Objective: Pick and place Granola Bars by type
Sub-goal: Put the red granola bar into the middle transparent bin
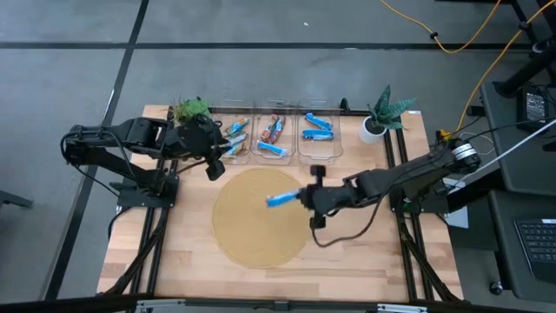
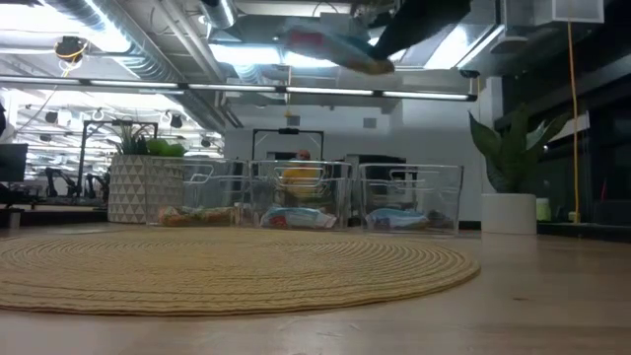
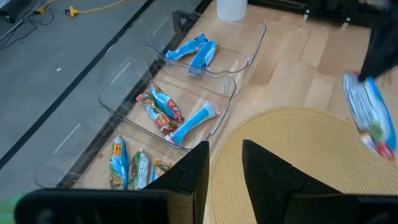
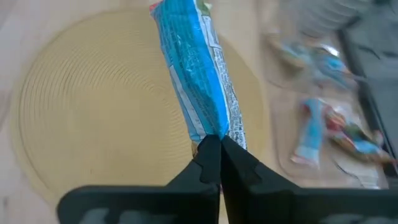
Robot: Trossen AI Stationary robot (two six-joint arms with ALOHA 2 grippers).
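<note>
Right pincer [image 4: 213,144] pressed together on one end of a blue granola bar [image 4: 194,68], held in the air above the round woven mat [image 1: 261,217] | risk: thin end-grip, bar may swing or slip short of the clear bins [image 1: 276,135] ahead | left pincer [image 3: 225,163] partly spread, holding nothing, beside the bins on the table [image 1: 365,252]

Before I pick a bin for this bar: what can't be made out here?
- Held blue-wrapped granola bar: its print is blurred in the right wrist view, so type unclear.
- Right pincer: cut off by the low view's top edge.
- Contents of clear plastic bins: smeared behind glare, low view.
- Left pincer: empty.
</note>
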